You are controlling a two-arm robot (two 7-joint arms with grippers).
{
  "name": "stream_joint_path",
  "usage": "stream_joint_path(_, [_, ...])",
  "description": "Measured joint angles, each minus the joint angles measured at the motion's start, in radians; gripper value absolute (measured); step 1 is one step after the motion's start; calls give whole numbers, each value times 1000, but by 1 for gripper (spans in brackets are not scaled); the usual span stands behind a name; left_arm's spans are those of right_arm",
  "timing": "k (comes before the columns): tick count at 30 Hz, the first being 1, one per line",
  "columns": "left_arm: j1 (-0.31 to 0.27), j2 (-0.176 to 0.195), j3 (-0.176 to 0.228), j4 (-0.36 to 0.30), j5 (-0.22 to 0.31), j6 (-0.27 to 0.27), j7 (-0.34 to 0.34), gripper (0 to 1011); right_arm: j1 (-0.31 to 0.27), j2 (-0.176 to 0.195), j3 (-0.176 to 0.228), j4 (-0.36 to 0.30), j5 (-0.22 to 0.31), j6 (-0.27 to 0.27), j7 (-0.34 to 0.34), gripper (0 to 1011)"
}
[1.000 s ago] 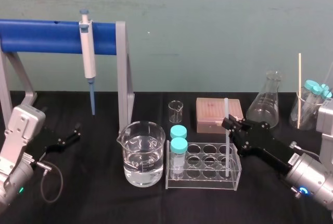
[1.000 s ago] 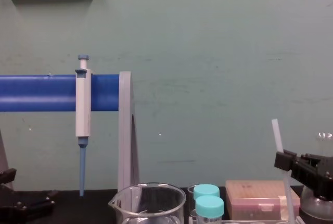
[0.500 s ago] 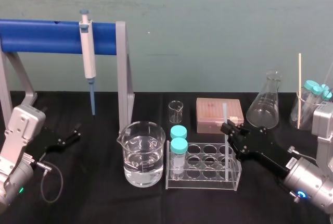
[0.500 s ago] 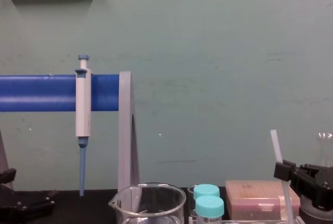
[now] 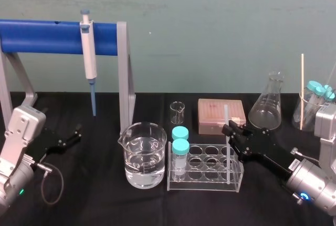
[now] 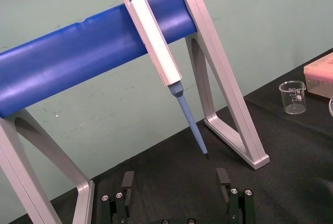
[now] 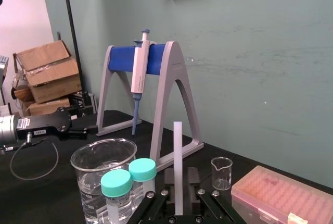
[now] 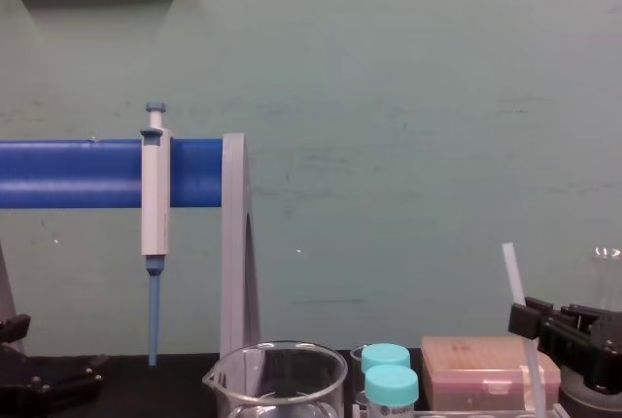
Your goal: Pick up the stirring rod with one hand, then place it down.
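Right gripper (image 5: 229,130) is starting to let go of the stirring rod (image 5: 226,114) a little above its middle, reaching in over the black table (image 5: 94,199) from the 4 o'clock direction in the head view. Its jaws are standing slightly apart around the rod, as the right wrist view is showing, where the rod (image 7: 178,151) is rising straight up between the black fingers (image 7: 193,178). The rod is standing nearly upright, and its lower part is reaching down inside the clear test-tube rack (image 5: 205,176) at the rack's 3 o'clock end; which hole it is in cannot be told. In the chest view the rod's top (image 8: 510,267) is leaning slightly towards 11 o'clock above the gripper (image 8: 530,319). Two teal-capped tubes (image 5: 180,147) are standing at the rack's 9 o'clock end, well apart from the rod. A beaker of water (image 5: 144,155) is sitting just beside the rack at its 9 o'clock, and a pink tip box (image 5: 221,115) is lying at the rack's 12 o'clock, with a small empty beaker (image 5: 178,112) at 11 o'clock and a conical flask (image 5: 266,102) at 1 o'clock. A pipette (image 5: 88,52) is hanging from the blue stand (image 5: 47,37) far off at 10 o'clock. Left gripper (image 5: 73,135) is resting low over the table at the rack's 9 o'clock, beyond the beaker, with its fingers (image 6: 128,179) spread wide and holding nothing.
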Motion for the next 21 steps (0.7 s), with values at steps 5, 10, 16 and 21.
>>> stream_joint_path(5, [0, 0, 0, 0, 0, 0, 0, 1000, 1, 0, 0, 0, 1, 0, 1, 281])
stream_joint_path(10, [0, 0, 0, 0, 0, 0, 0, 1000, 1, 0, 0, 0, 2, 0, 1, 446])
stream_joint_path(16, [0, 0, 0, 0, 0, 0, 0, 1000, 1, 0, 0, 0, 3, 0, 2, 627])
stream_joint_path(21, [0, 0, 0, 0, 0, 0, 0, 1000, 1, 0, 0, 0, 4, 0, 3, 805])
